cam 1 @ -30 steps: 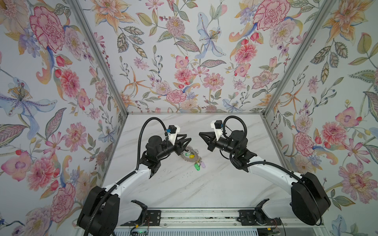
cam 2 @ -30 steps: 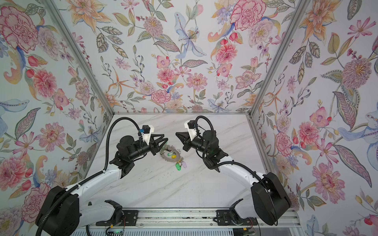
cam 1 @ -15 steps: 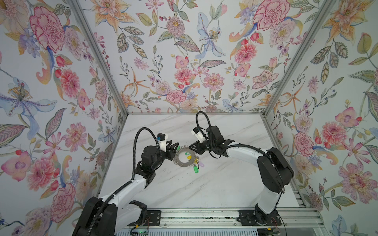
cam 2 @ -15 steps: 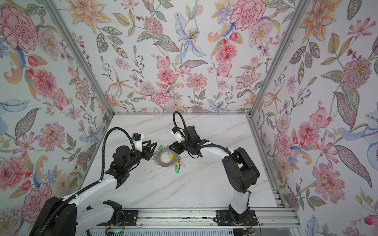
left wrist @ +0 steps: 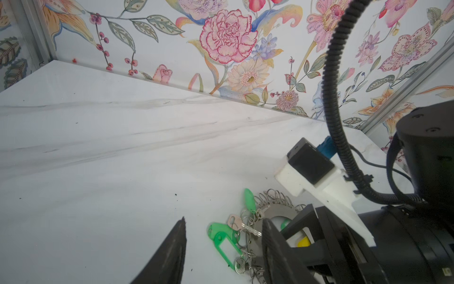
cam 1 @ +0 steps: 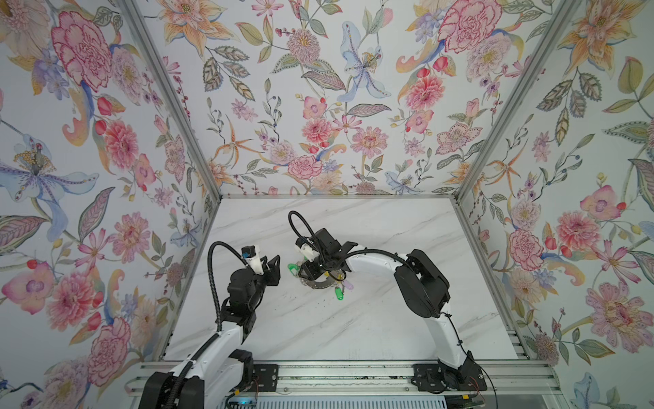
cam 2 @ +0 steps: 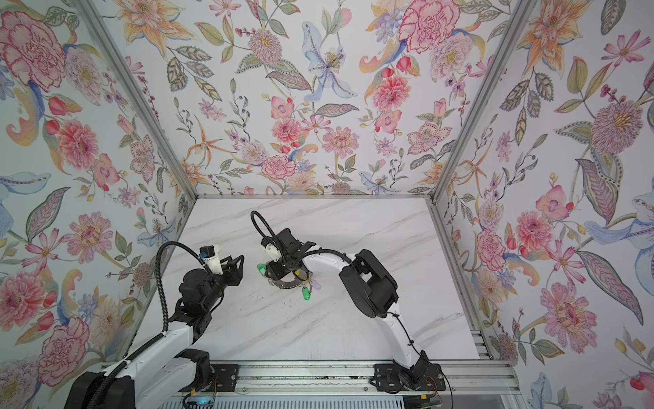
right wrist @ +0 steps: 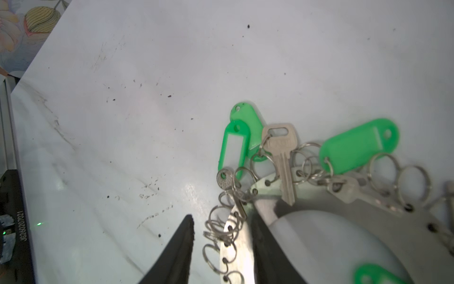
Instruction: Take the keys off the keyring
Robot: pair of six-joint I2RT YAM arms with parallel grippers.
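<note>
The keyring (cam 1: pixel 320 283) lay flat near the middle of the marble surface (cam 1: pixel 354 329), a touch closer to its left edge than its right. The keys (right wrist: pixel 282 157) were fanned around its rim on small wire loops. In both top views one green tag (cam 1: pixel 291 267) stuck out toward the left edge, and another green tag (cam 2: pixel 305 294) and a lilac tag (cam 1: pixel 348 284) lay on the near side. In the left wrist view a yellow tag (left wrist: pixel 304 242) showed inside the ring's hole.

Your right gripper (right wrist: pixel 222 221) was low over the ring with its jaws apart, at the flat rim. One finger (right wrist: pixel 260 236) hovered above the rim near its inner edge. The other finger (right wrist: pixel 184 241) stood outside, beyond the wire loops and clear of the metal. You had that arm rising from the near right corner, elbow high, forearm arching toward the left edge and wrist tipped downward.

Your left gripper (cam 1: pixel 274 265) hung just beside the ring's left side without touching it, jaws apart with nothing between them. That arm ran up from the near left corner along the left edge, wrist turned toward the ring.
</note>
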